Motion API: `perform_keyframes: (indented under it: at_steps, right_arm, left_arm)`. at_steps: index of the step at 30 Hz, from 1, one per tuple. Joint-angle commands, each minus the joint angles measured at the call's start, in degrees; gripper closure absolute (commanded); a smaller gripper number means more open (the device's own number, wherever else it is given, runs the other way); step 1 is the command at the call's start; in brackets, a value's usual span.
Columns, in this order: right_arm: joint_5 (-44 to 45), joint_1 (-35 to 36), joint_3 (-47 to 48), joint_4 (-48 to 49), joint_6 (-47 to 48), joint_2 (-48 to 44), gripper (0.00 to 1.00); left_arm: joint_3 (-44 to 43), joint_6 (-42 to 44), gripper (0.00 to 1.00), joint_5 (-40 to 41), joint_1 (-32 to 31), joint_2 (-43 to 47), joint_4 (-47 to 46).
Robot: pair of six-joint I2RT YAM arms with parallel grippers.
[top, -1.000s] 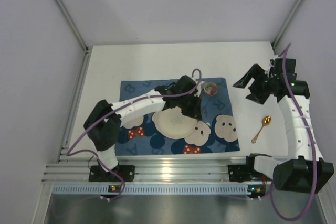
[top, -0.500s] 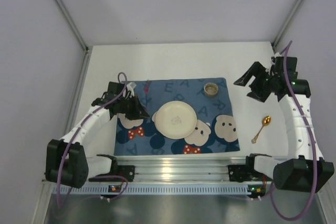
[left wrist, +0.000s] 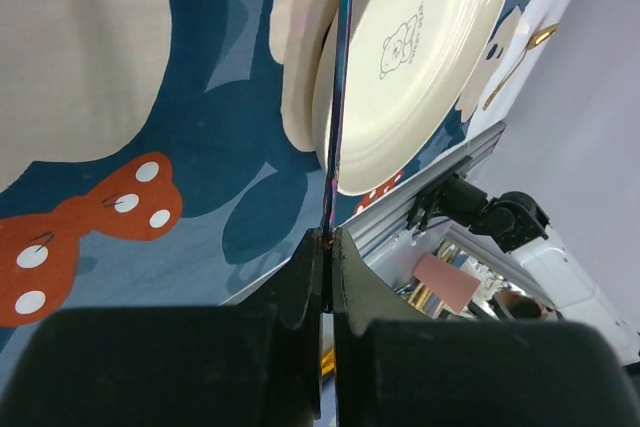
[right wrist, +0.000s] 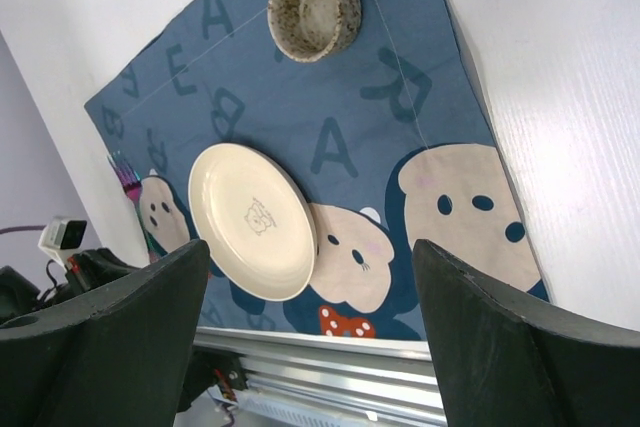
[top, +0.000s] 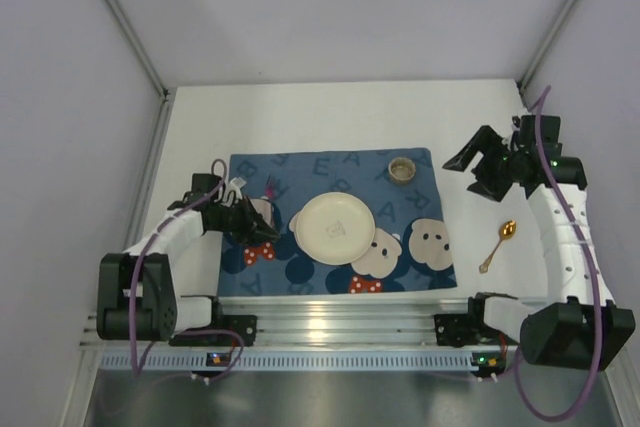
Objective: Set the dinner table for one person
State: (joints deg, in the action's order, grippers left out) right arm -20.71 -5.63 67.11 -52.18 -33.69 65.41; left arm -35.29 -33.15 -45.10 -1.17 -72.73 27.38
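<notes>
Left end effector (left wrist: 328, 247) clamped on fork (left wrist: 340, 97), 9 o'clock of plate (left wrist: 430, 57), over placemat (left wrist: 230, 147). Lay flat, handle toward 6 o'clock, clear of rim. Right end effector (top: 468, 171) agape.

Left end effector (left wrist: 327, 242) pinched closed; right end effector (top: 472, 173) spread wide.

Lab test cell; bare white walls (top: 350, 17), aluminium mounting rail (top: 340, 325).
</notes>
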Motion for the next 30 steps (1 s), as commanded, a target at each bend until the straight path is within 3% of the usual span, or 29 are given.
perform_keyframes:
  at_steps: [1,4,9,11,12,15,16,19,30]
  right_arm:
    - [-0.3,0.7,-0.5,1.4,0.0,-2.1,0.18]
    - [-0.3,0.7,-0.8,1.5,0.2,-2.4,0.18]
    - [0.0,0.7,-1.0,1.5,0.6,-2.5,0.18]
    - [0.2,0.7,-1.1,1.5,0.6,-2.7,0.18]
    - [0.2,0.7,-1.2,1.5,0.5,-2.7,0.18]
    - [0.3,0.7,-1.2,1.5,0.5,-2.6,0.18]
    - [0.3,0.7,-1.2,1.5,0.6,-2.6,0.18]
    - [0.6,0.7,-1.1,1.5,0.6,-2.4,0.18]
    - [4.8,0.5,-2.0,0.5,2.6,-2.8,0.17]
  left_arm:
    - [0.2,-0.3,0.99,-4.6,0.7,-3.2,-3.5]
    - [-1.0,-0.2,1.0,-9.3,2.2,-8.7,-2.2]
    - [-4.0,6.1,0.98,-6.5,2.7,-12.5,5.1]
    - [-4.3,6.5,0.91,-4.7,2.7,-13.0,7.7]
    - [-4.6,6.5,0.82,-3.6,2.7,-13.5,9.4]
    - [-5.8,7.2,0.75,-1.2,2.8,-13.7,12.1]
    - [-6.3,7.5,0.68,-0.6,2.8,-13.8,13.0]
    - [-8.0,8.7,0.63,2.1,2.8,-14.3,16.4]
    - [-15.5,9.9,0.6,11.1,2.8,-13.1,25.6]
